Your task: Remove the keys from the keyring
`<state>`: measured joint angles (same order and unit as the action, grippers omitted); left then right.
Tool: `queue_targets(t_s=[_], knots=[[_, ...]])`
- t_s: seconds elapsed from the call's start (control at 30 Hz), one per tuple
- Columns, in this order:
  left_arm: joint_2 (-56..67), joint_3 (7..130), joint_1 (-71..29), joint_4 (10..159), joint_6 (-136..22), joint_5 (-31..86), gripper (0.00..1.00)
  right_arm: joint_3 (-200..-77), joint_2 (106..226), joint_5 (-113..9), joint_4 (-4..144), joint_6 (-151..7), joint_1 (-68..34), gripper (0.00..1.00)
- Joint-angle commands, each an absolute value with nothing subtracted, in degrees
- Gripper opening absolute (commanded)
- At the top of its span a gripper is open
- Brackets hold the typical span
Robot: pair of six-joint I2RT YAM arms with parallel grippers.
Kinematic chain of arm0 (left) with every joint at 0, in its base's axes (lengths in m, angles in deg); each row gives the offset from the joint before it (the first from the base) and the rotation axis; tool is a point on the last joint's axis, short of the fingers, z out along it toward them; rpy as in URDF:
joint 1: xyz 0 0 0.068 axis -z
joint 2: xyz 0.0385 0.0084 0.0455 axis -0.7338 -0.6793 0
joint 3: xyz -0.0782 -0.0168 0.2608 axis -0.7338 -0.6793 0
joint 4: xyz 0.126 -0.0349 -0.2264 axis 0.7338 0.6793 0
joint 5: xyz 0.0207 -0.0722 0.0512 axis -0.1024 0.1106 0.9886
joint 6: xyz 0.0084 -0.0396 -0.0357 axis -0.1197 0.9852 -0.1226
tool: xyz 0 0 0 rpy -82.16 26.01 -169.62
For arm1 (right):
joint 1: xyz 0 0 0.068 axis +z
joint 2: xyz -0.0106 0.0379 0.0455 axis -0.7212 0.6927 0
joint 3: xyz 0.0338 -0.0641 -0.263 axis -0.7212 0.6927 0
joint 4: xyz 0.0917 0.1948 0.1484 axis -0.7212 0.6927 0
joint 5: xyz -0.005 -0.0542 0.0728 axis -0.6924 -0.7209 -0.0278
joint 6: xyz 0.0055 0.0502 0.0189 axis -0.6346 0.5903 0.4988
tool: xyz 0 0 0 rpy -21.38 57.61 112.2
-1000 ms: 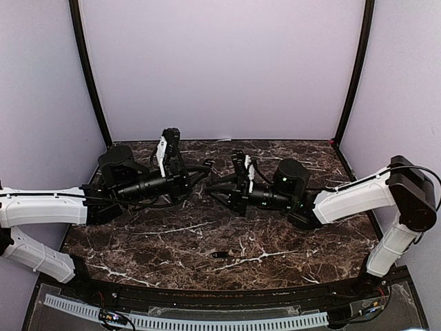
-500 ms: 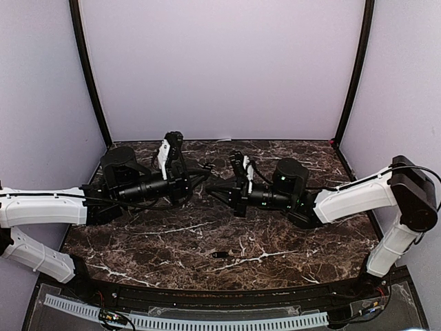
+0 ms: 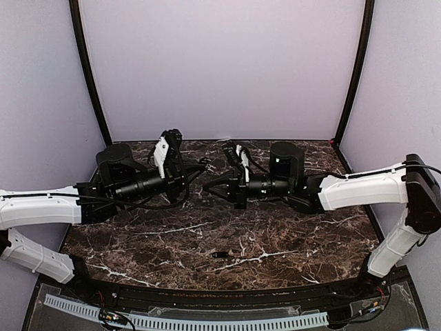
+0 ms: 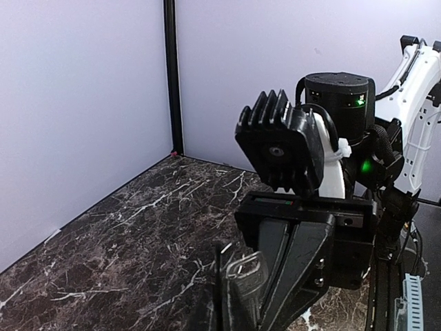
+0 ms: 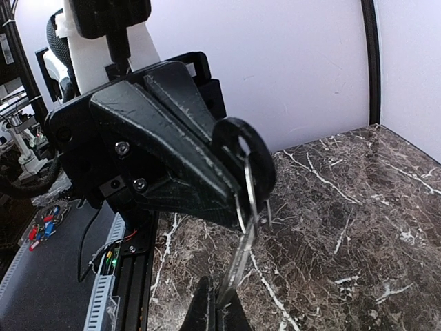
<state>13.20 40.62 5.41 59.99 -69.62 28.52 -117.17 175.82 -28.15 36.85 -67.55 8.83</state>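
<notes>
In mid-air above the table, my left gripper [image 3: 198,171] and right gripper [image 3: 209,186] meet tip to tip. In the right wrist view the left gripper's black fingers [image 5: 172,158] are shut on a dark round key head [image 5: 256,155]. A thin silver keyring [image 5: 250,189] hangs through it. A silver key [image 5: 238,265] dangles from the ring, and my right gripper [image 5: 219,312] is shut on its blade. In the left wrist view that grey key [image 4: 258,279] stands beside the right gripper's fingers [image 4: 306,262]. One loose key [image 3: 220,255] lies on the marble near the front.
The dark marble table [image 3: 289,241] has white veins and is closed in by pale walls [image 3: 220,69] at the back and sides. Black corner posts [image 3: 89,76] stand at the back. The arm bases and a cable rail [image 3: 186,321] run along the near edge.
My right gripper's jaws have closed on the silver key's blade. My left gripper has shifted slightly toward the back wall.
</notes>
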Motion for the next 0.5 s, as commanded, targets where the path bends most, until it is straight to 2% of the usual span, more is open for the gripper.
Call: queue_targets(t_s=[0.0, 0.27, 0.47], knots=[[14.03, 41.85, 5.00, 62.36, -74.14, 33.32, 0.00, -119.63, 174.94, -21.71, 38.04, -64.33, 9.38, 0.00], [14.75, 41.95, 5.00, 63.70, -76.91, 34.60, 0.00, -119.67, 173.60, -22.25, 40.08, -62.15, 7.54, 0.00], [14.40, 41.55, 5.00, 62.32, -76.75, 33.49, 0.00, -121.34, 175.11, -17.97, 39.80, -60.19, 7.02, 0.00]])
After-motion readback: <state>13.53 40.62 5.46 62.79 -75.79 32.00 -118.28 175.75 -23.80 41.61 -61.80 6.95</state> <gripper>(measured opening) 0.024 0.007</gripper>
